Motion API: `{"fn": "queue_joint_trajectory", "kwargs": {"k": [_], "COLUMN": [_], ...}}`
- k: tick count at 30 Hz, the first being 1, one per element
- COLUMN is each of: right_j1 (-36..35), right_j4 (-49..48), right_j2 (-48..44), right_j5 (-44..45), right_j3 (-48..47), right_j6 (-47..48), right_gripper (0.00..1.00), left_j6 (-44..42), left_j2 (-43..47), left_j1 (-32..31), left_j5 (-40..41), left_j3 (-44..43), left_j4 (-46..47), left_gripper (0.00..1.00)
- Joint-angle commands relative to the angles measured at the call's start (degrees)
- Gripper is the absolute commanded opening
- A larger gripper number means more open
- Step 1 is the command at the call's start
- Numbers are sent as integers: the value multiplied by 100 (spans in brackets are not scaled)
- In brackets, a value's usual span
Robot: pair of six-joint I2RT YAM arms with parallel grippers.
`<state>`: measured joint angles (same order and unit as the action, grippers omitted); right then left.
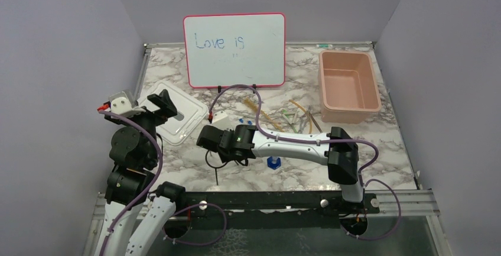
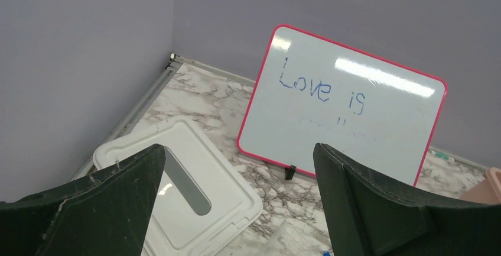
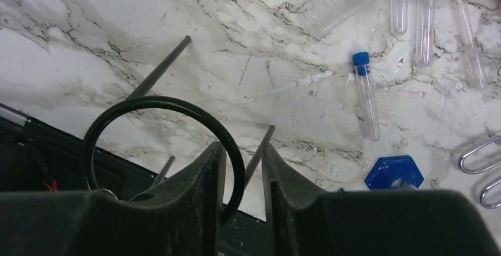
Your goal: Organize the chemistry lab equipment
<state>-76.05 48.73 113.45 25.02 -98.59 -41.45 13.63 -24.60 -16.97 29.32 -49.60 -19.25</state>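
The black wire ring (image 3: 155, 100) is between the right pincer's closing fingers; its lower arc is hidden. The left pincer (image 2: 238, 191) is spread. One blue-capped tube (image 3: 367, 99) is seen whole.

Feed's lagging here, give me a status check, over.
Left gripper open, empty. Right gripper straddling black wire ring, clamp unconfirmed. Blue-capped tube nearby, not blocking.

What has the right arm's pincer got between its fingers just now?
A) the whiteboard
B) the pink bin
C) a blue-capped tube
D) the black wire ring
D: in the right wrist view the black wire ring runs down between the nearly closed fingers of the right gripper, while the nearest blue-capped tube lies apart from it.
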Motion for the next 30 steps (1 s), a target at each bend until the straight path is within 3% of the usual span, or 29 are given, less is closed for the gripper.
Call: {"fn": "queue_joint_trajectory", "kwargs": {"k": [1, 7, 19, 30], "right_j1": [-48, -41, 82, 1937], "right_j4": [96, -130, -1327, -1603], "right_j2": [-91, -271, -1500, -2748], "right_j5": [190, 235, 331, 656], "right_j3": [16, 56, 249, 176], "right_j6": [-261, -136, 1357, 2411], "right_gripper": [28, 1, 1, 1], "left_j6": [-91, -90, -177, -421], "left_j2": [86, 108, 329, 193], "left_j1": [-114, -231, -324, -342], "left_j5": [268, 346, 461, -533], "left_j3": [82, 56, -179, -281], "left_j4": [5, -29, -123, -79], "left_gripper": [99, 99, 99, 99]}}
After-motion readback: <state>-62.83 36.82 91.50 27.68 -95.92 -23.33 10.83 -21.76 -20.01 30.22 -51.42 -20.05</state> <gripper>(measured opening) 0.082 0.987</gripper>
